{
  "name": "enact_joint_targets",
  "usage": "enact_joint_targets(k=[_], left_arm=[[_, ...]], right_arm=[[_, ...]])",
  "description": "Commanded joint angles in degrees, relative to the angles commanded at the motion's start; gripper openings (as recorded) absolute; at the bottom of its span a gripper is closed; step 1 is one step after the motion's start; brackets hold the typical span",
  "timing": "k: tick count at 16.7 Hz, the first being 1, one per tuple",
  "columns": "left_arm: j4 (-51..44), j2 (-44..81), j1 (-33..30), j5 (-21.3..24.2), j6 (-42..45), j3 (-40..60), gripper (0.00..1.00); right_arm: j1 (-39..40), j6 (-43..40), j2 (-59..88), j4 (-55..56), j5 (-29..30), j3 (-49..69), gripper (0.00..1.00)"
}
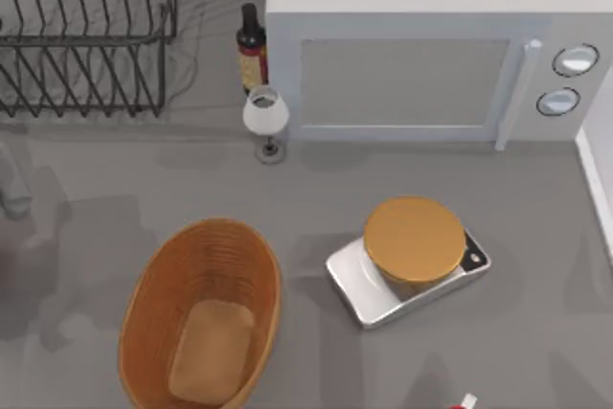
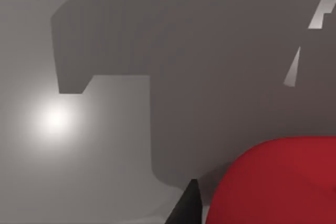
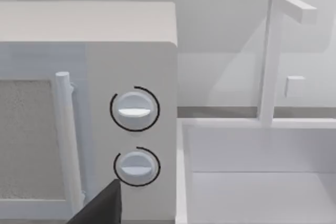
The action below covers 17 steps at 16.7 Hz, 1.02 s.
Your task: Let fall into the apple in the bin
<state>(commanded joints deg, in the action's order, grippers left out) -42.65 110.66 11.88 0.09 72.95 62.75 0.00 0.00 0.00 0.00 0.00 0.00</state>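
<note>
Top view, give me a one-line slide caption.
Empty wicker bin at front left, orange-topped scale beside it, microwave, bottle and dish rack behind.

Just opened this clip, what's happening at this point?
The basket sits with nothing in it at the table's front left, beside a steel scale. The left wrist view shows the red apple right by a dark fingertip of the left gripper, over the grey table; a grip cannot be confirmed. The right wrist camera faces the microwave.
</note>
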Motion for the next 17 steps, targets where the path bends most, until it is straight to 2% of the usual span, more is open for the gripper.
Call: enact_joint_targets(k=[9, 17], left_arm=[[-3.2, -1.5, 0.1, 0.2, -0.3, 2.5, 0.0], [-28.2, -7.6, -0.2, 0.1, -0.3, 19.6, 0.0]], right_arm=[[0.0, 0.0, 0.0, 0.0, 0.0, 0.0, 1.0], [0.0, 0.0, 0.0, 0.0, 0.0, 0.0, 1.0]])
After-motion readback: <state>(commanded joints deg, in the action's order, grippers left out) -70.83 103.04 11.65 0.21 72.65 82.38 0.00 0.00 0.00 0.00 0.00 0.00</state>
